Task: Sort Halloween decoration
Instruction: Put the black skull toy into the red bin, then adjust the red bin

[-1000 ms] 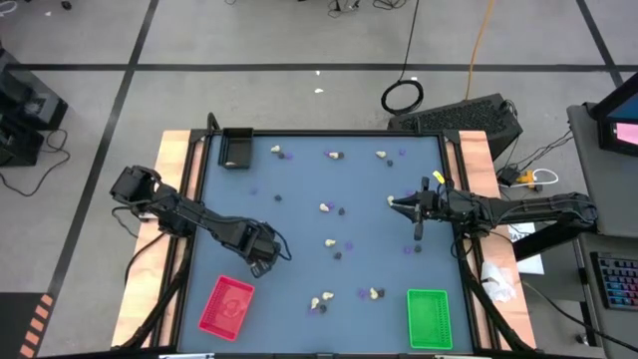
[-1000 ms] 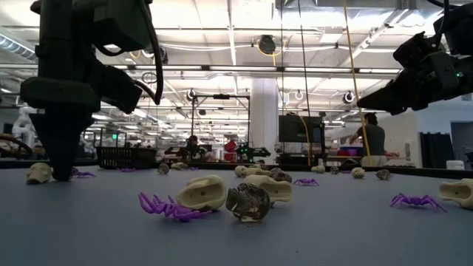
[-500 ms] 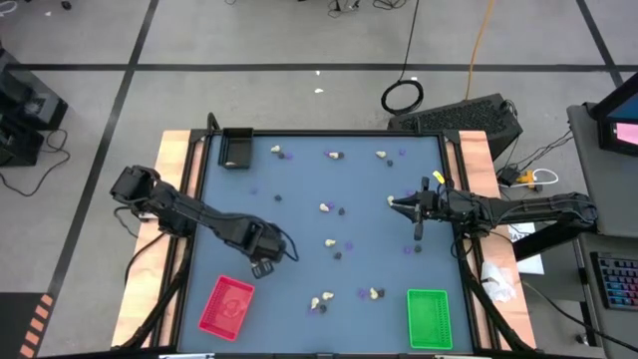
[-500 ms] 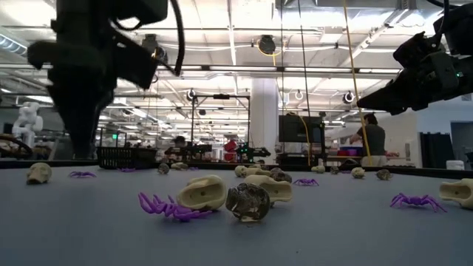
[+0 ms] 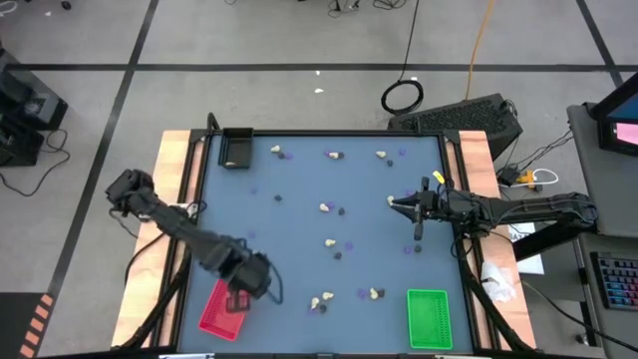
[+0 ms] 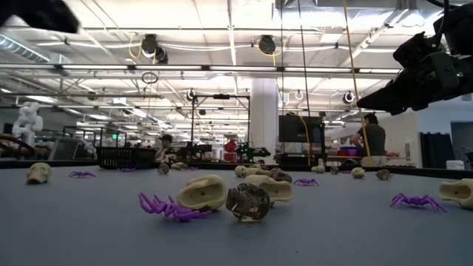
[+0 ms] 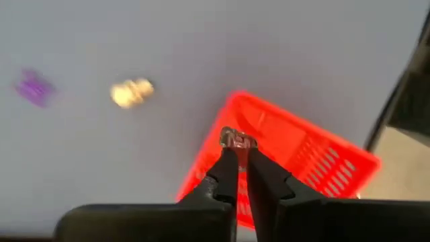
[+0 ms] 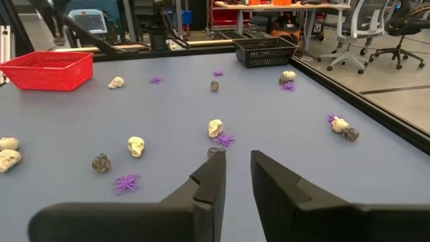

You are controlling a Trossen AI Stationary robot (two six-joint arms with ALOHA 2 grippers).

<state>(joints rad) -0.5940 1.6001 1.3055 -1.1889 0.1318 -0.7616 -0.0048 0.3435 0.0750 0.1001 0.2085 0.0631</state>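
The left gripper (image 7: pixel 236 156) pinches a small dark, glinting trinket (image 7: pixel 236 140) above the red slatted plastic tray (image 5: pixel 225 307) at the near-left corner. The right gripper (image 8: pixel 234 165), fingers slightly apart and empty, hovers right of centre over scattered cream skulls (image 8: pixel 136 146) and purple spiders (image 8: pixel 125 182).

My left gripper (image 5: pixel 242 299) hangs over the red tray (image 5: pixel 221 311) at the near left corner, so that corner is taken. The green tray (image 5: pixel 429 318) blocks the near right corner, the black tray (image 5: pixel 235 149) the far left. Between them the table (image 5: pixel 299 234) lies mostly bare on its left half; skulls (image 5: pixel 327 242) and purple spiders (image 5: pixel 350 242) dot the middle and right, with lanes between. My right gripper (image 5: pixel 417 233) occupies the right edge.
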